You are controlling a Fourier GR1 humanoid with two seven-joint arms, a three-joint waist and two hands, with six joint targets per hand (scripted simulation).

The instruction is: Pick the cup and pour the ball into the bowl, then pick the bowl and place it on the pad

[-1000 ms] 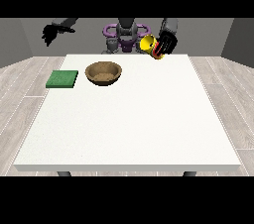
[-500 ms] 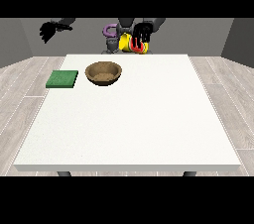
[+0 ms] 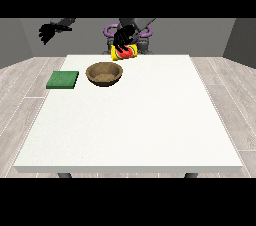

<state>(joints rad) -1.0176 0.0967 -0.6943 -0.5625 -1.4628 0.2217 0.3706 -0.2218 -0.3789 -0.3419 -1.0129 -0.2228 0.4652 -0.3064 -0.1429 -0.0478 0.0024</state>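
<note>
One hand (image 3: 124,36) clasps the tilted yellow cup (image 3: 125,53) above the counter's (image 3: 150,120) far edge, just beyond the bowl (image 3: 104,74). The other hand (image 3: 48,32), apparently relaxed, hangs off-counter. Green pad (image 3: 63,79) lies near the left edge.

A large white desk (image 3: 135,120) stood on a pale plank floor (image 3: 20,95), its top filling most of the front view. Two things lay directly on it, both near the far edge at the view's left. A brown bowl (image 3: 104,74) sat upright a little left of the desk's middle line. A flat green pad (image 3: 63,80) lay near the bowl at the desk's left edge, apart from it.
</note>
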